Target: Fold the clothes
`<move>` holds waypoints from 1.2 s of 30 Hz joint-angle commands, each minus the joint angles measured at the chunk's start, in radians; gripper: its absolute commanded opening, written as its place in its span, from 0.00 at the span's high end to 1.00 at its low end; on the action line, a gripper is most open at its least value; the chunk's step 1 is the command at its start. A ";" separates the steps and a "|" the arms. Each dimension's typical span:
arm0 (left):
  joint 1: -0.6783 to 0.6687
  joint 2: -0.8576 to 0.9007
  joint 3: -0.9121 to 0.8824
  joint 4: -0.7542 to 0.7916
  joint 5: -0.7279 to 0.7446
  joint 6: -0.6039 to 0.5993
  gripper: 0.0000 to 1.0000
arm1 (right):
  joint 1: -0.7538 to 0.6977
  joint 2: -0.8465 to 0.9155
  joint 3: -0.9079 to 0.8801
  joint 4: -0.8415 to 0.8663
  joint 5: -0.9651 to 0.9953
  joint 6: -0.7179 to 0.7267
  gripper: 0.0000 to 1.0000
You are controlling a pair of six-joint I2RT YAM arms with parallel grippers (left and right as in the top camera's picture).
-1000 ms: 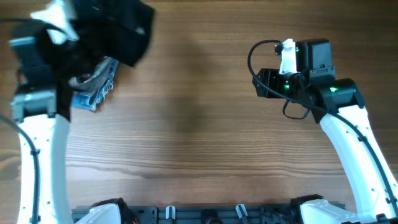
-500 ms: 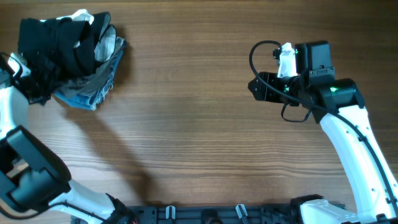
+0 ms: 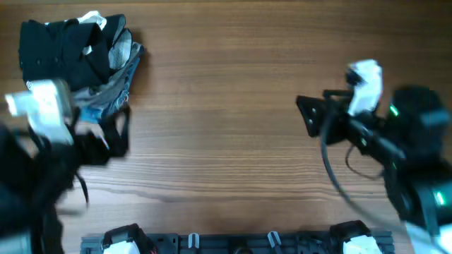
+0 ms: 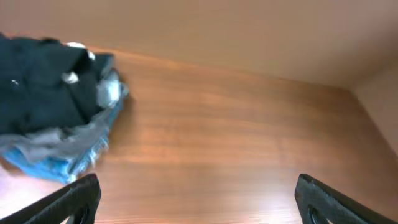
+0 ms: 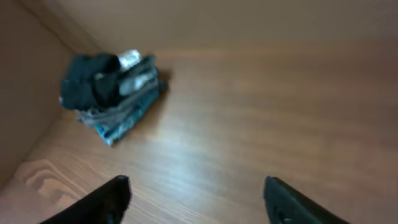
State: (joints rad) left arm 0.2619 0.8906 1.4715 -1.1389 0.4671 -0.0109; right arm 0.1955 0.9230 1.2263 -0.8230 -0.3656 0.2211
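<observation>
The clothes (image 3: pixel 60 51), a black garment, lie bunched on top of a pile at the table's back left corner. They also show in the left wrist view (image 4: pixel 37 87) and in the right wrist view (image 5: pixel 90 81). My left gripper (image 3: pixel 106 134) is blurred, in front of the pile and apart from it. In its wrist view the left gripper (image 4: pixel 199 202) stands wide open over bare wood. My right gripper (image 3: pixel 308 116) is at the right side of the table, far from the clothes. The right gripper (image 5: pixel 199 199) is open too, with nothing between its fingers.
Under the black garment lies a pile of grey and blue denim garments (image 3: pixel 113 88), seen also in the left wrist view (image 4: pixel 68 158) and the right wrist view (image 5: pixel 124 118). A wall borders the table behind the pile. A black rail (image 3: pixel 233 243) runs along the front edge.
The left gripper has let go of the black garment, which now rests on the pile, and has drawn back toward the front. The right arm has shifted right and forward, its jaws wider.
</observation>
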 commanded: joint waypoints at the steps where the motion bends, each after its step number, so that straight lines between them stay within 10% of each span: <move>1: -0.057 -0.110 -0.003 -0.121 -0.133 0.033 0.00 | 0.003 -0.142 0.013 0.002 0.007 -0.045 0.00; 11: -0.057 -0.145 -0.003 -0.161 -0.136 0.030 0.00 | 0.003 -0.171 0.011 -0.034 0.019 0.365 0.00; 18: -0.057 -0.145 -0.003 -0.161 -0.136 0.030 0.00 | 0.003 -0.183 -0.021 -0.047 0.238 0.304 0.00; 24: -0.057 -0.145 -0.003 -0.161 -0.136 0.030 0.00 | 0.003 -0.499 -0.569 0.509 0.171 0.071 0.00; 30: -0.057 -0.145 -0.003 -0.161 -0.136 0.030 0.00 | 0.003 -0.901 -1.075 0.676 0.226 0.325 0.00; 36: -0.057 -0.145 -0.003 -0.161 -0.136 0.030 0.00 | 0.003 -0.916 -1.216 0.817 0.299 0.617 0.00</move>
State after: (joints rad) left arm 0.2104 0.7475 1.4708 -1.3025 0.3370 0.0032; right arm 0.1967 0.0238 0.0231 -0.0433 -0.1051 0.6762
